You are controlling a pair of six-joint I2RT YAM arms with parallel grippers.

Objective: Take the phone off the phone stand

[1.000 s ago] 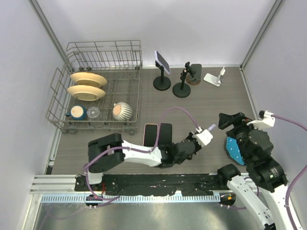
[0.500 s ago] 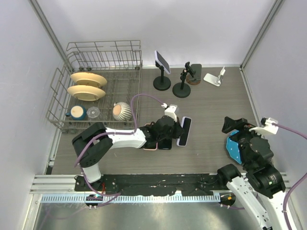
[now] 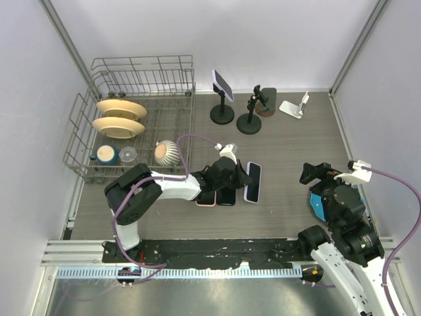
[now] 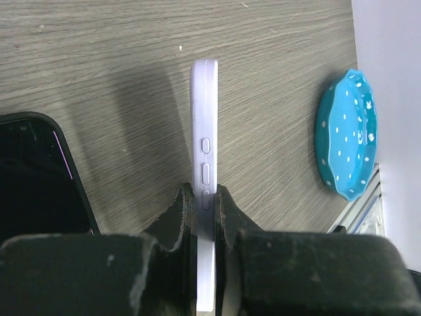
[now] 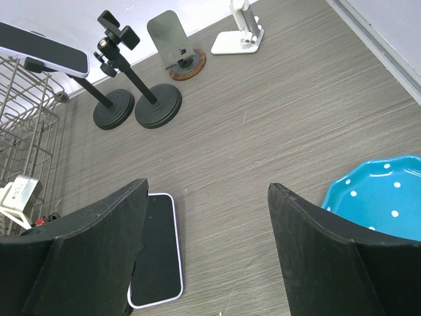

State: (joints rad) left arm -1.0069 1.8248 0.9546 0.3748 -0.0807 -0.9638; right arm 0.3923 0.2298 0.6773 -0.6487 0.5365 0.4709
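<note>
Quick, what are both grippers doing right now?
Left gripper: closed on the lavender-cased phone.
Right gripper: open, holding nothing.

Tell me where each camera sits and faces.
Top external: above and behind the robot, looking down at the table; both arms show.
Left wrist: low over the table, along the lavender phone clamped in the left hand.
Right wrist: raised, facing the stands; open right hand shows.
Shared: both wrist views catch the blue dish.

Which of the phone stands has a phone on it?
The leftmost black stand, nearest the dish rack, carries a phone; the clamp stand, brown-based stand and white stand are empty.
</note>
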